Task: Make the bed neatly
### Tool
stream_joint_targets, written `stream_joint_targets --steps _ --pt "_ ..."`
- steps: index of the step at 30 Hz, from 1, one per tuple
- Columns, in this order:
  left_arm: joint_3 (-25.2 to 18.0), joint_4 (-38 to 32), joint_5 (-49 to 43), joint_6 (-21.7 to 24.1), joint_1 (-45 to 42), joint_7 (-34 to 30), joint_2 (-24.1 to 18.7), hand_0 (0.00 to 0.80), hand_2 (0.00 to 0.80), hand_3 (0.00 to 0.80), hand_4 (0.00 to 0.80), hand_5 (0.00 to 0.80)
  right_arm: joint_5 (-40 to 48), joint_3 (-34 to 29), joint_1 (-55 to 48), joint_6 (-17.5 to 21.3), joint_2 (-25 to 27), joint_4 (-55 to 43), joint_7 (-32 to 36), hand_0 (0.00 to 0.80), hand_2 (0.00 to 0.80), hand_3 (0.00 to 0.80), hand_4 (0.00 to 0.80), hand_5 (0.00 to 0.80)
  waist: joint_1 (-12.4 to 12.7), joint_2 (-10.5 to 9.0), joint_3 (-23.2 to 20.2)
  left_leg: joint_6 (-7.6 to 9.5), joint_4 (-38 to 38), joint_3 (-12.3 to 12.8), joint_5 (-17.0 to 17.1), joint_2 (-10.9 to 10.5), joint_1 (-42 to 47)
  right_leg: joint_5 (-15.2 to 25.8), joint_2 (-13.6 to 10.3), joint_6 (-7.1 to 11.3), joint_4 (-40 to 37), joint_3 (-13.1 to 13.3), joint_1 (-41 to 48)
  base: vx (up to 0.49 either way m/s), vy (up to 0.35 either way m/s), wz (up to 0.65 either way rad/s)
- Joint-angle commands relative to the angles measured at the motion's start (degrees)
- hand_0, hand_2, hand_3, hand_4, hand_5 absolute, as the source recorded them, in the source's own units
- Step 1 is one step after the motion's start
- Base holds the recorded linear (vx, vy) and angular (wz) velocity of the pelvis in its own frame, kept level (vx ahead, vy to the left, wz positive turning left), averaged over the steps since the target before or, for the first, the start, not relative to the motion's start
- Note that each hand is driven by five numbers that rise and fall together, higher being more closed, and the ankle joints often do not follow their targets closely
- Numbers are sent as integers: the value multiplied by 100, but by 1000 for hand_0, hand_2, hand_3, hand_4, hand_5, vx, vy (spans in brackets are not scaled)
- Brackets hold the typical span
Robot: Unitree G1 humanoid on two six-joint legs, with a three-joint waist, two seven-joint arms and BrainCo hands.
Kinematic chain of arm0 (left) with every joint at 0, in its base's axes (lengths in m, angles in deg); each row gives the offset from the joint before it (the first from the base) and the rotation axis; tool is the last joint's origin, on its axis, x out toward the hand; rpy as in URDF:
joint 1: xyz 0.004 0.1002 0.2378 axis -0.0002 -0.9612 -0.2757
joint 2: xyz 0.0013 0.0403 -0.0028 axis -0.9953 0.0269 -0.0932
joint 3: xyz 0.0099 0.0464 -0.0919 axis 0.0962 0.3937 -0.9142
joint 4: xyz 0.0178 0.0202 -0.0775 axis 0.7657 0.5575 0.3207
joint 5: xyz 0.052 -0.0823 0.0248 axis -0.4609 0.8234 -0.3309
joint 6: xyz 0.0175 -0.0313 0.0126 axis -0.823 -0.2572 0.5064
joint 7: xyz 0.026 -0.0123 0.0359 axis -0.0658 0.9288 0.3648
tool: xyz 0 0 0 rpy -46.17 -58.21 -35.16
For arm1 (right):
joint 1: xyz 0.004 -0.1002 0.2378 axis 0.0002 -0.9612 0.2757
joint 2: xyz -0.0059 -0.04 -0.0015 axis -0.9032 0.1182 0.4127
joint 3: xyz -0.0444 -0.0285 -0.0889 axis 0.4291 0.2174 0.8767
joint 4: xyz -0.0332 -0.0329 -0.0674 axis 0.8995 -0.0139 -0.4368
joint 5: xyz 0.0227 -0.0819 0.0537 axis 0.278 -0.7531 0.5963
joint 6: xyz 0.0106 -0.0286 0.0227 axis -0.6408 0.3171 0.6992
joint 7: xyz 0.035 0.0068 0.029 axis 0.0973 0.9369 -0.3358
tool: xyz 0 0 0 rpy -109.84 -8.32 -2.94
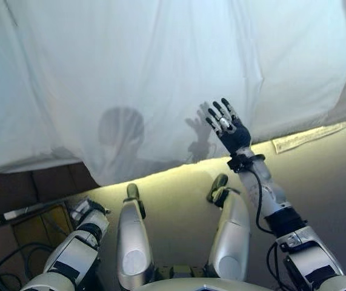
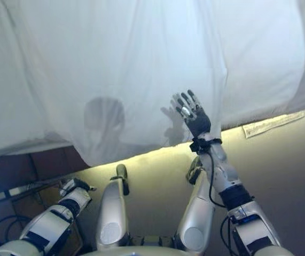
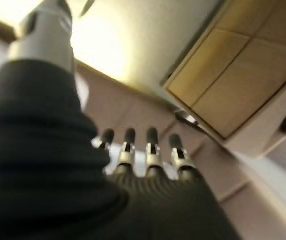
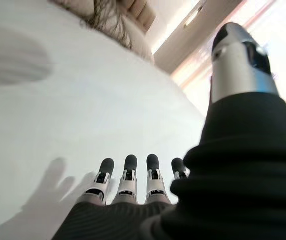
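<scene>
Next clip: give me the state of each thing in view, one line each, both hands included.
white sheet: spread over the bed, creased, its near edge hanging over the side toward the floor.
right hand: open, fingers straight, raised in front of the hanging sheet, holding nothing.
left hand: open, fingers straight, low beside the bed, holding nothing.

A white sheet [image 1: 160,73] covered the bed and filled the upper part of the frame. Its lower edge hung loose over the side, creased with long folds.
</scene>
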Motion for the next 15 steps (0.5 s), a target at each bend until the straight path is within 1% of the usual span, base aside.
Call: stream_joint_targets --steps 1,3,4,5,6,8,9,12,14,15 --pt "-124 17 -71 775 -151 568 -274 0 0 0 0 0 -163 -350 -368 45 31 -215 -44 0 0 0 0 0 118 -12 -279 282 -461 -69 1204 15 -398 1493 -394 737 -1651 49 652 70 32 4" --pt "-228 -200 -130 1284 -487 718 -284 0 0 0 0 0 -147 -533 -590 -43 122 -285 -87 0 0 0 0 0 158 93 -386 298 -640 -52 1221 -88 -161 1518 -426 776 -1724 29 801 38 46 6" --pt "-299 -328 -157 1568 -652 796 -318 0 0 0 0 0 -97 -649 -720 -125 168 -313 -70 0 0 0 0 0 152 129 -456 360 -796 11 1372 -175 -47 1646 -450 701 -1848 -35 888 16 53 6" --pt "-347 -407 -85 1837 -759 895 -349 0 0 0 0 0 -52 -728 -821 -173 197 -331 -33 0 0 0 0 0 150 151 -498 365 -862 38 1376 -199 53 1640 -443 702 -1887 -49 978 21 27 9" --pt "-429 -527 -83 2011 -885 912 -383 0 0 0 0 0 -27 -819 -966 -182 200 -349 9 0 0 0 0 0 170 160 -553 371 -914 53 1380 -218 141 1640 -451 703 -1937 -91 1091 81 -23 10" --pt "-705 -887 -136 2570 -1250 970 -450 0 0 0 0 0 -8 -1014 -1338 -141 154 -383 136 0 0 0 0 0 230 160 -670 386 -1075 86 1387 -261 378 1631 -429 725 -2070 -180 1368 84 -91 9" --pt "-835 -1019 -190 2920 -1412 965 -481 0 0 0 0 0 -34 -1096 -1475 -119 102 -381 181 0 0 0 0 0 261 154 -712 392 -1150 98 1392 -276 486 1635 -419 737 -2146 -240 1510 77 -151 5" --pt "-1363 -1762 -333 3747 -2091 695 -541 0 0 0 0 0 -310 -1450 -2022 -83 -80 -478 251 0 0 0 0 0 377 140 -857 398 -1388 114 1399 -313 805 1654 -327 781 -2464 -435 1984 65 -167 16" --pt "-1733 -2387 -238 4104 -2487 207 -567 0 0 0 0 0 -626 -1654 -2370 -130 -193 -467 275 0 0 0 0 0 438 126 -1013 408 -1603 158 1415 -335 1077 1682 -211 812 -2755 -571 2389 100 -152 22" --pt "-1859 -2689 -11 4198 -2630 -78 -566 0 0 0 0 0 -741 -1704 -2495 -127 -227 -440 269 0 0 0 0 0 460 113 -1081 419 -1694 171 1419 -352 1196 1694 -147 825 -2882 -618 2559 114 -151 31"
